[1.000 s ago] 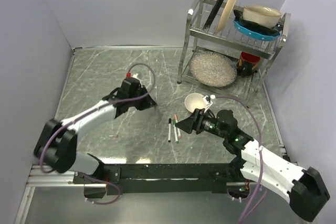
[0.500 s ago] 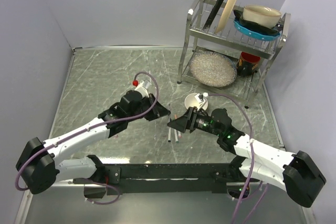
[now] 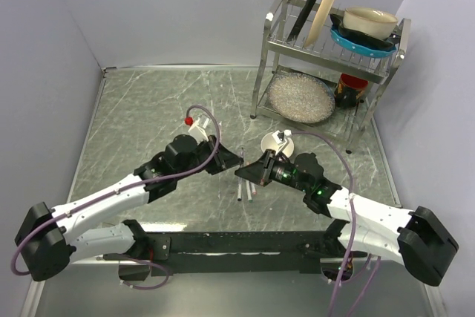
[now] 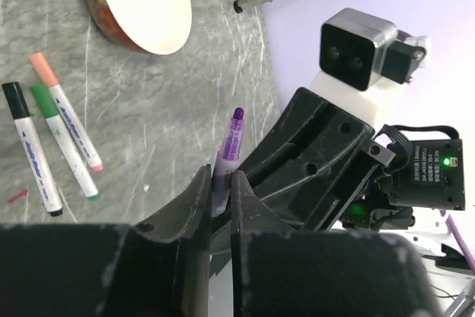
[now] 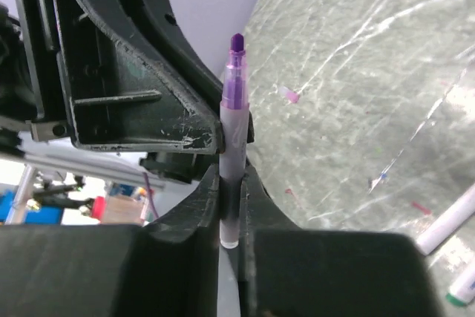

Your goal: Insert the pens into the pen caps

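Right gripper (image 5: 230, 187) clenches the purple pen (image 5: 235, 87) low on its barrel, mid-air; left gripper (image 4: 221, 183) grasps the same pen. I should confirm that one grip is firm before freeing the other. Right wrist view alone shows what looks like a small pink cap (image 5: 289, 95) on the table (image 5: 356, 72); left wrist view shows three more pens (image 4: 63, 139).

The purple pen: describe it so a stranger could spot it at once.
From the dish rack, come forward past the white bowl to where the left gripper and right gripper meet. Both clamp the purple pen, purple-tipped and off the table; the three loose pens are white-barrelled.
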### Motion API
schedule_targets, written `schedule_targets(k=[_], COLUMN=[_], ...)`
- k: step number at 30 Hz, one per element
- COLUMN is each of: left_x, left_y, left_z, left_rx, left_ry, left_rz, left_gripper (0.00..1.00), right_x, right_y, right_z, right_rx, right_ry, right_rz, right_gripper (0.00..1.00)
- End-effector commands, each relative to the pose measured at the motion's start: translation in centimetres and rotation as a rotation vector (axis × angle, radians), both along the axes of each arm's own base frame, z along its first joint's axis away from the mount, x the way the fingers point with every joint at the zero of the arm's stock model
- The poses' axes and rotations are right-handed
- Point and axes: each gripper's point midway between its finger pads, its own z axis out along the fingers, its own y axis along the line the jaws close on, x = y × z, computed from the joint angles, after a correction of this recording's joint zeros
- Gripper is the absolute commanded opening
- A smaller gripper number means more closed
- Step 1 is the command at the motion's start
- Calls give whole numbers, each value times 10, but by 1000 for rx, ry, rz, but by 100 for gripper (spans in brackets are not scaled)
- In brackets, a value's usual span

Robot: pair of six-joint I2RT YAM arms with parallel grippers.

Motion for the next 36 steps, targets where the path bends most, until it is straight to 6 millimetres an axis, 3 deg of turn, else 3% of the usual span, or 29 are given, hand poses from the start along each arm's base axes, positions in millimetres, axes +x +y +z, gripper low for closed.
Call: schedule_targets(k=[1, 2, 3, 5, 6, 8, 10, 12, 13, 15, 19, 23, 30, 34, 36], left_x=[5, 6, 5, 13, 9, 17, 13, 12, 10, 9, 11, 5, 3, 2, 1], left_y=[5, 9, 14, 25, 36, 53, 72, 90, 99, 113, 162, 197, 219, 242, 244], left_z=[25, 22, 20, 23, 12, 16, 14, 21, 9, 14, -15, -39, -84, -113, -123], left_rx=[-51, -28, -16, 15, 66, 95, 120, 82, 96, 38, 93, 147, 115, 163, 204], left_ry=[-26, -6, 24, 41, 94, 100, 134, 144, 170, 175, 292, 416, 504, 590, 623], left_rz=[66, 88, 111, 188, 220, 321, 390, 469, 501, 557, 764, 911, 998, 1098, 1093], left_gripper=[14, 32, 38, 45, 46, 48, 49, 66, 70, 69, 60, 50, 47, 45, 46], right_x=[-9, -10, -11, -10, -10, -6, -6, -4, -3, -3, -6, -9, -11, -10, -10], right_y=[7, 7, 6, 3, 0, -5, -10, -15, -16, -19, -21, -24, -34, -40, -44], right_z=[40, 42, 43, 45, 47, 46, 44, 43, 43, 43, 43, 39, 39, 40, 40], right_rx=[109, 109, 105, 103, 100, 89, 66, 49, 42, 38, 35, 23, 16, -1, -4], right_ry=[-107, -113, -115, -125, -128, -134, -142, -146, -152, -156, -165, -165, -180, -194, -200], right_rz=[46, 46, 45, 30, 17, -18, -37, -64, -72, -81, -78, -75, -106, -126, -146], right_gripper=[0, 0, 0, 0, 0, 0, 0, 0, 0, 0, 0, 0, 0, 0, 0])
